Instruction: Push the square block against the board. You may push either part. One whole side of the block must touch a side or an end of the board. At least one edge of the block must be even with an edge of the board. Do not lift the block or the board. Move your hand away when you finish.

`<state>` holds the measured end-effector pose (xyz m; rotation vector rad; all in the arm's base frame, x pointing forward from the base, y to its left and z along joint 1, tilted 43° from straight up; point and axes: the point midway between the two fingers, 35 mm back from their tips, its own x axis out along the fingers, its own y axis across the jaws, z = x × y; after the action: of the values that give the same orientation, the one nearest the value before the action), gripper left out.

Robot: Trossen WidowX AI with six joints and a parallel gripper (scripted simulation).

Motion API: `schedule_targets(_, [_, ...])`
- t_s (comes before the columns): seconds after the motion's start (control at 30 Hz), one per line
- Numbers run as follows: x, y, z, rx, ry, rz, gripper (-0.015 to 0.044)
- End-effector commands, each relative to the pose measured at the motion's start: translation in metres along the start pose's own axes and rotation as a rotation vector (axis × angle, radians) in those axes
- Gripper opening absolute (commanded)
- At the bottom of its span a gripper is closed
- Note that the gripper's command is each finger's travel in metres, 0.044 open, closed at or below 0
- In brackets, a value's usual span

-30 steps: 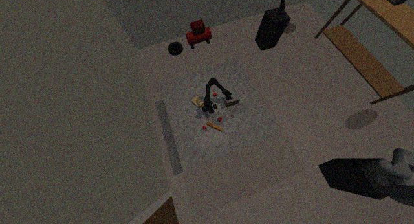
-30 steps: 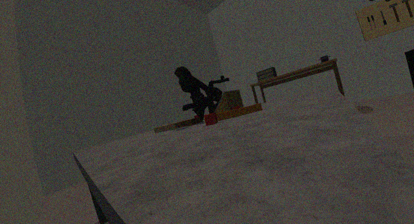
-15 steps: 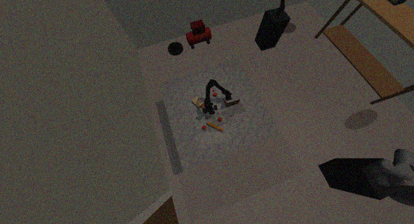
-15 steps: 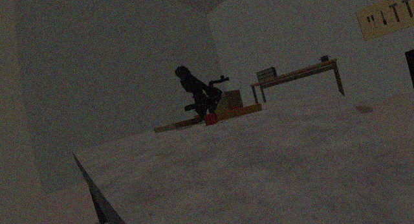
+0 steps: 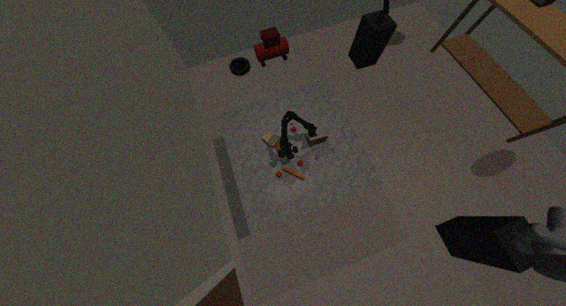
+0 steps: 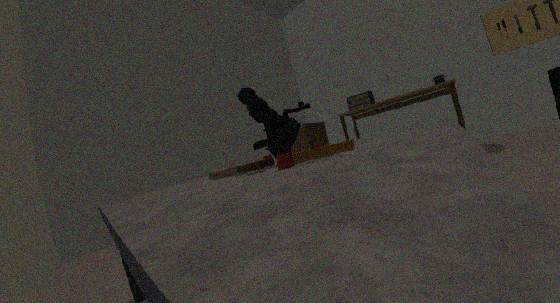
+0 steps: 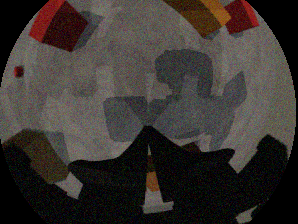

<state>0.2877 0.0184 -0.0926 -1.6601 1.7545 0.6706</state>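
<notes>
My gripper is shut and points down close to the floor, with nothing seen between the fingertips. A pale tan flat piece lies to its left in the top view. A small orange wooden piece is between that and the gripper, partly hidden by the fingers in the wrist view. A long orange plank lies on the other side. Which pieces are the square block and the board, and whether they touch, I cannot tell in this dim, grainy view.
Red cubes lie around the gripper. A brown wooden box-like piece stands near the arm's base. A workbench stands farther off.
</notes>
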Motion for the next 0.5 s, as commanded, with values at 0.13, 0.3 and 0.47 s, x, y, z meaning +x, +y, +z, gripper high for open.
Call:
schedule_targets(0.13, [-0.012, -0.001, 0.005, 0.001, -0.002, -0.001, 0.0])
schedule_targets(0.3, [-0.057, 0.001, 0.004, 0.006, -0.009, -0.003, 0.0])
schedule_targets(0.47, [-0.057, 0.001, 0.004, 0.011, -0.009, -0.003, 0.0])
